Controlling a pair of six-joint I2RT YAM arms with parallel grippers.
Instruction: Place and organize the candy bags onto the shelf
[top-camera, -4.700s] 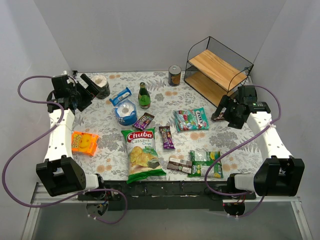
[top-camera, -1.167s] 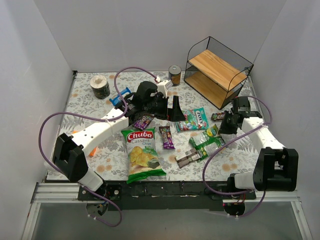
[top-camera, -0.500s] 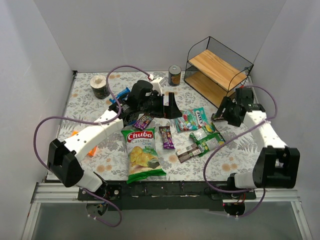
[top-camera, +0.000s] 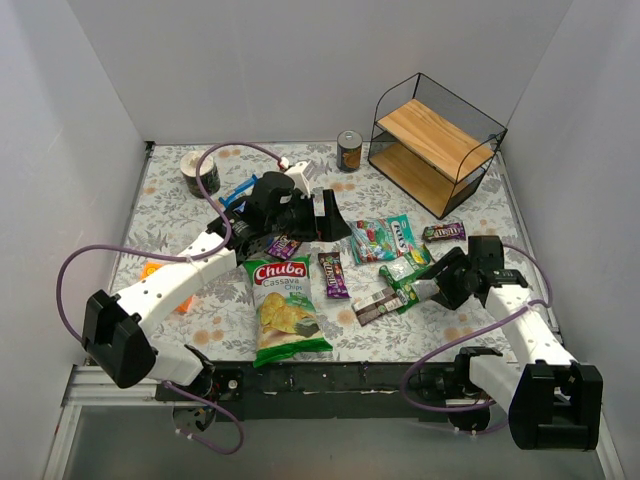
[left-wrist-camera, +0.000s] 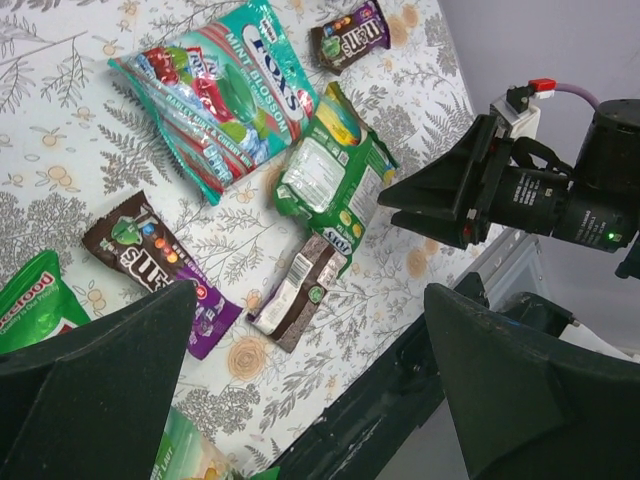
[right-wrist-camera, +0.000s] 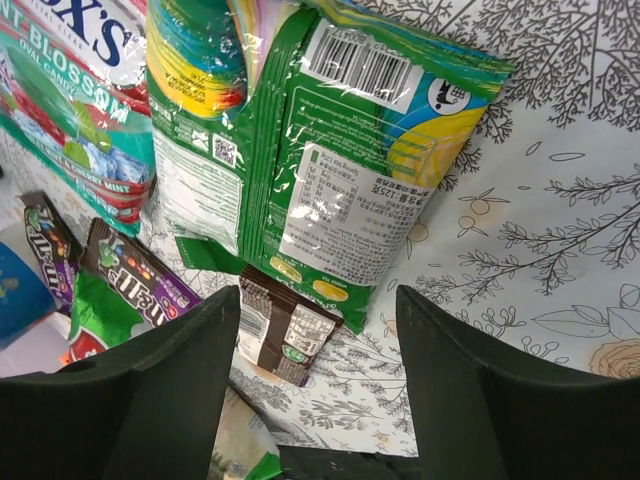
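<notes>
Seen from above, the left arm (top-camera: 180, 275) crosses the orange packet (top-camera: 150, 269), and we see only slivers of it. Behind the left jaws the arm leaves just a corner of a blue item (top-camera: 232, 199); we cannot tell what it is. A dark packet (top-camera: 284, 245) under those jaws is half masked. In the left wrist view, the chips bag (left-wrist-camera: 32, 298) is cut off beside the jaws. Ahead of the right jaws, the teal bag (right-wrist-camera: 70, 105) runs off the picture's edge, and the purple packet (right-wrist-camera: 125, 275) sinks behind one finger.
</notes>
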